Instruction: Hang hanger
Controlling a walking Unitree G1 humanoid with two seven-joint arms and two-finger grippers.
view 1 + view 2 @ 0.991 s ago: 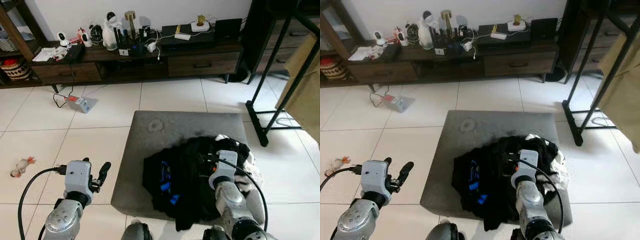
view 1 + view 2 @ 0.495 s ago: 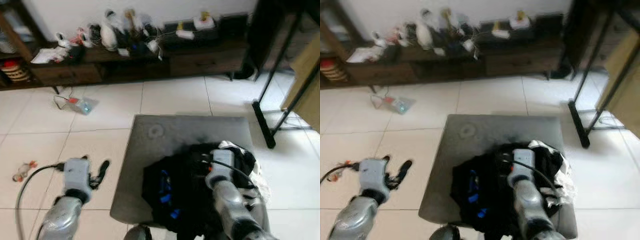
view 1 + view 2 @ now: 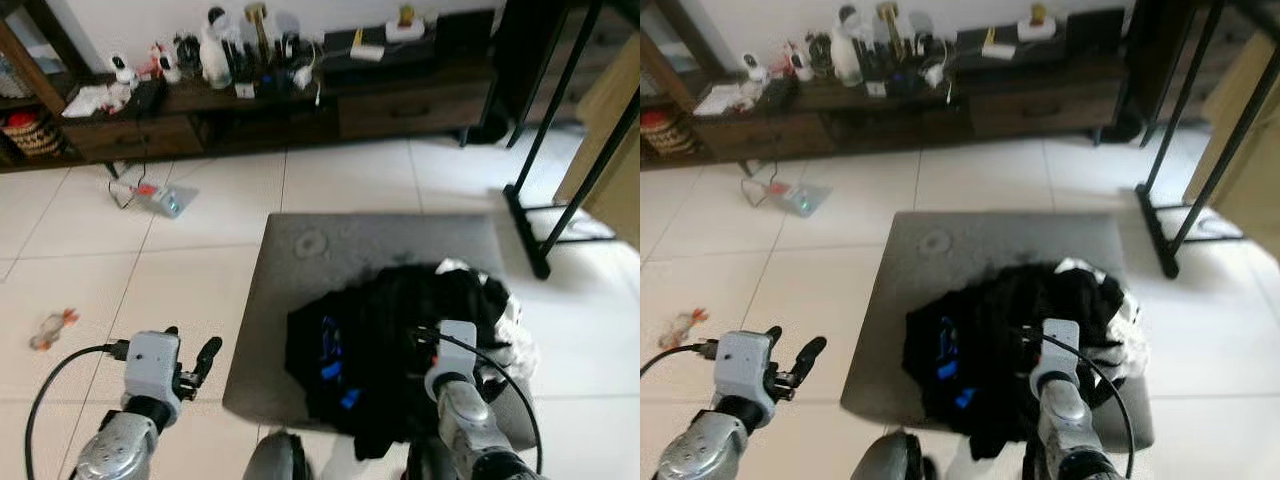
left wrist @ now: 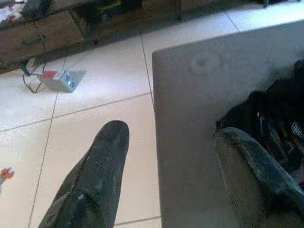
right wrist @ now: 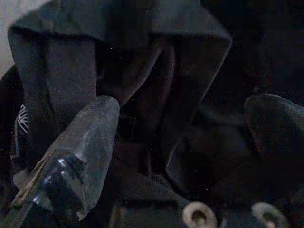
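While the left gripper (image 3: 197, 360) idles spread wide over floor tiles, the right gripper (image 5: 180, 137) sits fingers parted down in the black clothes pile (image 3: 390, 340) on the grey cushion (image 3: 330, 250), no hanger discernible.

You face white tiled floor (image 3: 80, 260), grey square mat (image 3: 340, 250) at centre. Dark wooden low cabinet (image 3: 300, 110) runs along white wall, top crowded with gadgets and cables. Black metal rack frame (image 3: 560, 190) stands at right. Small grey box (image 3: 160, 198) with cord lies near cabinet.
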